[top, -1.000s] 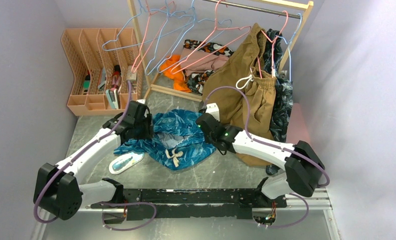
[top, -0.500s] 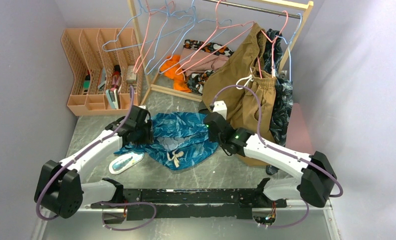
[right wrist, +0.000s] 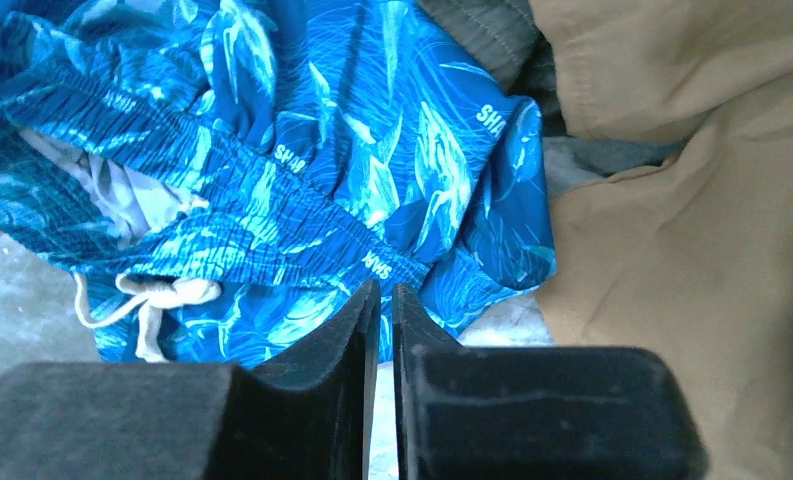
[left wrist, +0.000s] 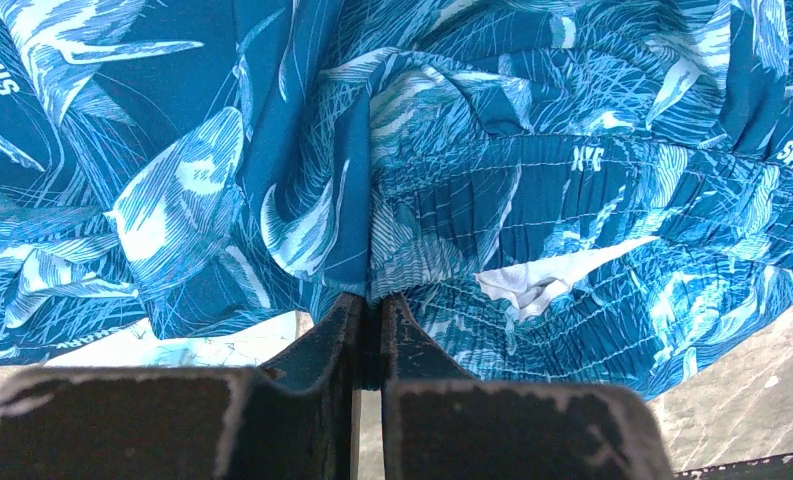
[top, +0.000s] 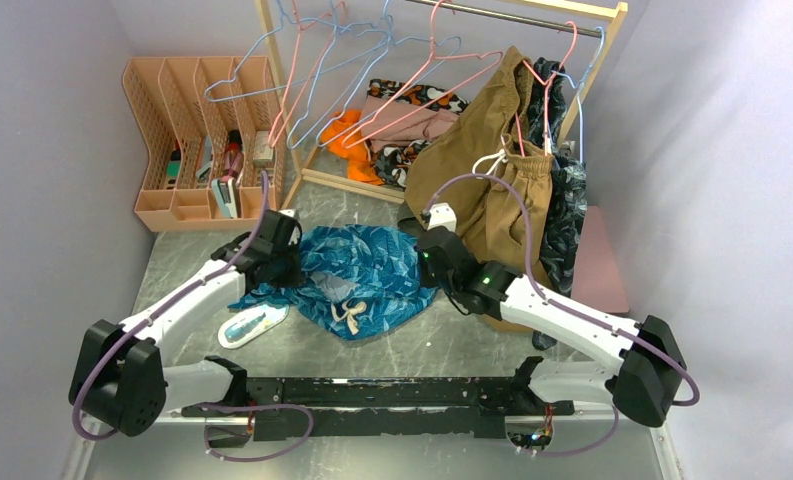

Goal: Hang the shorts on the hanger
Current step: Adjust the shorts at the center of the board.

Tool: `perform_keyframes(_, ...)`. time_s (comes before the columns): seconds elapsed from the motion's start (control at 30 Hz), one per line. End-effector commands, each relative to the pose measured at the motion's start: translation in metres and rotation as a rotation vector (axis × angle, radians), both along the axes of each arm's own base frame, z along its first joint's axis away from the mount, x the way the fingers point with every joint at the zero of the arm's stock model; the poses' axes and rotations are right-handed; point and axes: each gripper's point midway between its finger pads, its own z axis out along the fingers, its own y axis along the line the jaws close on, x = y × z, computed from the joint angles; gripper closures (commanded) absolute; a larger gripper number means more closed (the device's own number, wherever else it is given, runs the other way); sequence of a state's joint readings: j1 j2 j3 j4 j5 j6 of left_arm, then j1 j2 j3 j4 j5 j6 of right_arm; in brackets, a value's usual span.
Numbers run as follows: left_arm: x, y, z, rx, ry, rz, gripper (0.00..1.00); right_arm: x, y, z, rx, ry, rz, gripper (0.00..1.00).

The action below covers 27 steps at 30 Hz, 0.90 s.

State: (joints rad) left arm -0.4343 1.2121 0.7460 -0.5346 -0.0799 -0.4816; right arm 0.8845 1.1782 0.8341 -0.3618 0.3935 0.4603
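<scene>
The teal-blue leaf-print fabric shorts (top: 357, 272) lie crumpled at the middle of the top view, waistband and cream drawstring turned toward the arms, well apart from the thin pink wire hanger (top: 422, 98) hanging on the rail at upper centre.

The step in hand looks like the pick-up. The left gripper (left wrist: 370, 310) is clenched at the garment's left side, and folds of cloth run right into its tips, so it appears to have a pinch of the shorts. The right gripper (right wrist: 382, 300) is clenched too, at the right edge just below the waistband; it has no cloth yet.

Next, I judge, the right gripper must open and take hold of the garment, then both arms carry it up to the hanger; a weak right-hand hold would let that side sag.

The grey marbled surface (top: 432, 345) also carries a small white-and-blue item (top: 252, 324) at lower left of the shorts. Behind stand a wooden rack with a metal rail (top: 512, 18), tan-brown shorts (top: 482, 170) hung on it, and a peach slotted organiser (top: 187, 110) at upper left. Pale lilac walls close in on both sides.
</scene>
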Motion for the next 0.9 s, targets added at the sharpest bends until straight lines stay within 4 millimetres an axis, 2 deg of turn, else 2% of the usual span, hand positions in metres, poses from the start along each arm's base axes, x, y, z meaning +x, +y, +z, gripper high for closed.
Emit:
perform_keyframes(0.0,0.014,-0.001,0.016,-0.006,-0.056,0.0,0.93,-0.008,0.011,-0.016,-0.032,0.034,0.113,0.76)
perform_keyframes(0.03,0.014,0.0,0.016,0.0,-0.054,0.004,0.93,-0.01,0.013,-0.022,-0.047,0.047,0.131,0.66)
perform_keyframes(0.07,0.015,0.0,0.016,0.004,-0.054,0.009,0.93,-0.012,0.015,-0.029,-0.066,0.055,0.142,0.61)
perform_keyframes(0.3,0.023,0.005,0.022,0.044,-0.055,0.026,0.93,-0.02,0.023,-0.056,-0.254,0.039,0.15,0.39)
perform_keyframes(0.37,0.025,0.005,0.023,0.048,-0.056,0.023,0.93,-0.022,0.022,-0.062,-0.316,0.029,0.15,0.35)
perform_keyframes(0.63,0.025,0.004,0.023,0.047,-0.057,0.017,0.93,-0.016,0.009,-0.086,-0.482,0.013,0.081,0.33)
perform_keyframes(0.87,0.024,0.005,0.024,0.047,-0.059,0.013,0.93,-0.005,0.008,-0.087,-0.505,-0.033,0.032,0.36)
